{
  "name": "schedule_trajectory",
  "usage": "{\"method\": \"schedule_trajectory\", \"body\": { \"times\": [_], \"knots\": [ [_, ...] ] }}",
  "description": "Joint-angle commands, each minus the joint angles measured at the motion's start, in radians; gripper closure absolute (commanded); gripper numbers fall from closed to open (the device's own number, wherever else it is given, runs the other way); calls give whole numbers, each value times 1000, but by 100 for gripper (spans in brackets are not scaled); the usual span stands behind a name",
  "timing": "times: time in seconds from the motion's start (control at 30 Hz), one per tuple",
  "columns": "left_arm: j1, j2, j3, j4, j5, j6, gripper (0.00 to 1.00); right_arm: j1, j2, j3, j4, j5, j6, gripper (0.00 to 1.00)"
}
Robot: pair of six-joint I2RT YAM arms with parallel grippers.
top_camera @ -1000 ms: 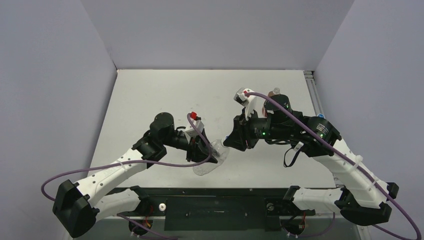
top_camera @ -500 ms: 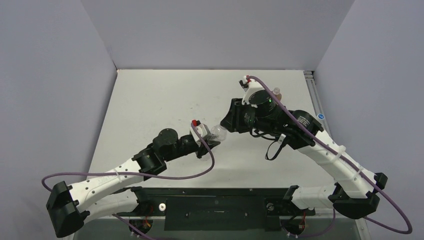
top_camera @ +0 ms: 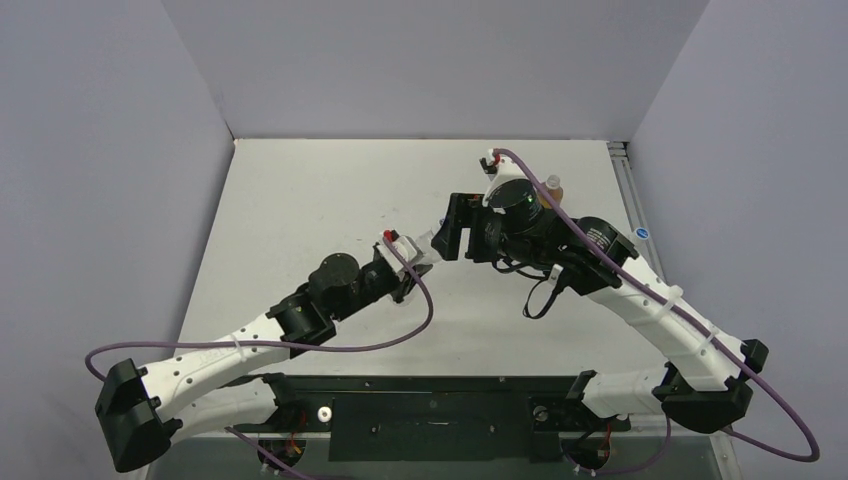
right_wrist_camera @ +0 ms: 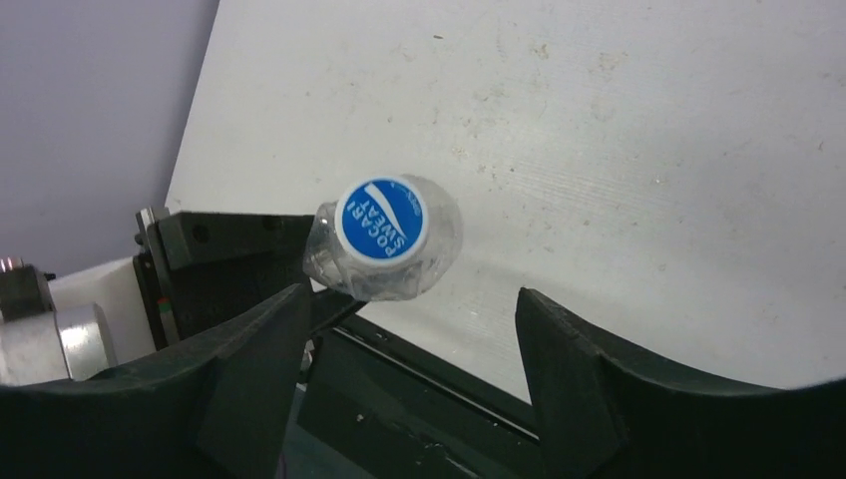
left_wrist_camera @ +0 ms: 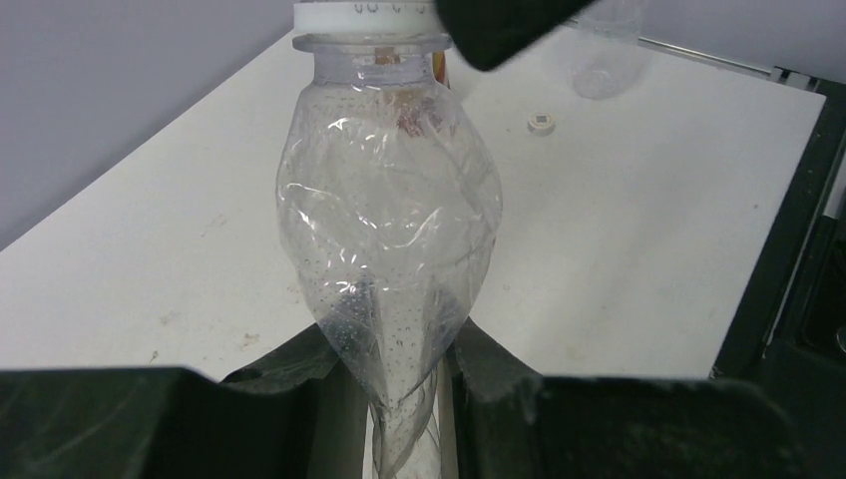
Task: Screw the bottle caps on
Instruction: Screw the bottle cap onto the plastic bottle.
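My left gripper (left_wrist_camera: 394, 344) is shut on the squashed middle of a clear, crumpled bottle (left_wrist_camera: 389, 220), which points away from it. A blue-and-white cap (right_wrist_camera: 381, 220) sits on the bottle's neck; its white rim (left_wrist_camera: 364, 12) shows at the top of the left wrist view. My right gripper (right_wrist_camera: 411, 299) faces the cap end-on, open, with its fingers (right_wrist_camera: 269, 339) spread wide on either side and not touching it. From above, the two grippers meet at mid-table, left (top_camera: 418, 262) and right (top_camera: 442, 238). The amber bottle (top_camera: 553, 187) stands behind the right arm. A small white cap (left_wrist_camera: 540, 123) lies on the table.
A clear plastic item (left_wrist_camera: 604, 62) stands near the table's far right edge. The white table (top_camera: 300, 200) is walled on the left, back and right. A black rail (top_camera: 430, 400) with the arm bases runs along the near edge.
The right gripper has opened and let go of the blue-and-white cap, which stays on the bottle. Both arms carried the bottle from near the front edge towards mid-table.
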Motion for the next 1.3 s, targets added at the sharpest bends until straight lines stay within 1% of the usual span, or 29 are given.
{"method": "schedule_trajectory", "body": {
  "times": [0.0, 0.03, 0.13, 0.27, 0.3, 0.33, 0.37, 0.4, 0.43, 0.47, 0.5, 0.53, 0.57, 0.6, 0.73, 0.9, 1.03, 1.2, 1.27],
  "knots": [
    [51, 14, 84, -17, 12, -38, 100, 10, -76, 63, 3, -9, -74, 26],
    [58, 14, 83, -18, 46, -42, 100, 9, -86, 67, 2, -12, -93, 24],
    [99, 9, 83, -22, 140, -67, 100, 9, -132, 83, -15, -1, -132, 24],
    [176, 1, 99, -51, 343, -116, 100, 6, -192, 95, -48, 25, -200, 23],
    [190, -3, 104, -55, 430, -136, 100, 5, -215, 90, -53, 28, -208, 23],
    [217, -9, 104, -57, 471, -147, 100, 4, -226, 82, -54, 25, -226, 23],
    [239, -13, 105, -56, 554, -162, 100, 3, -247, 76, -54, 20, -234, 23],
    [248, -19, 107, -56, 592, -169, 100, 3, -257, 63, -53, 6, -251, 23],
    [263, -22, 108, -51, 684, -184, 100, 3, -276, 56, -46, -7, -261, 23],
    [269, -26, 110, -47, 745, -193, 100, 3, -288, 35, -40, -41, -280, 23],
    [279, -28, 111, -33, 777, -215, 100, 3, -309, 23, -18, -63, -288, 23],
    [283, -27, 112, -24, 847, -228, 100, 3, -323, -3, 15, -126, -302, 23],
    [287, -25, 113, -8, 878, -256, 100, 3, -345, -16, 32, -154, -308, 23],
    [287, -19, 117, -3, 925, -269, 100, 4, -354, -35, 57, -225, -317, 23],
    [288, 0, 110, 71, 1038, -378, 100, 5, -369, -61, 80, -312, -348, 26],
    [287, -3, 95, 106, 1108, -432, 100, 9, -346, -78, 111, -395, -376, 32],
    [288, -3, 76, 141, 1131, -467, 100, 11, -303, -57, 101, -402, -394, 37],
    [285, 9, 46, 265, 1177, -560, 100, 14, -260, -56, 117, -415, -401, 39],
    [281, 15, 43, 272, 1186, -568, 100, 14, -244, -45, 120, -412, -406, 42]
  ]
}}
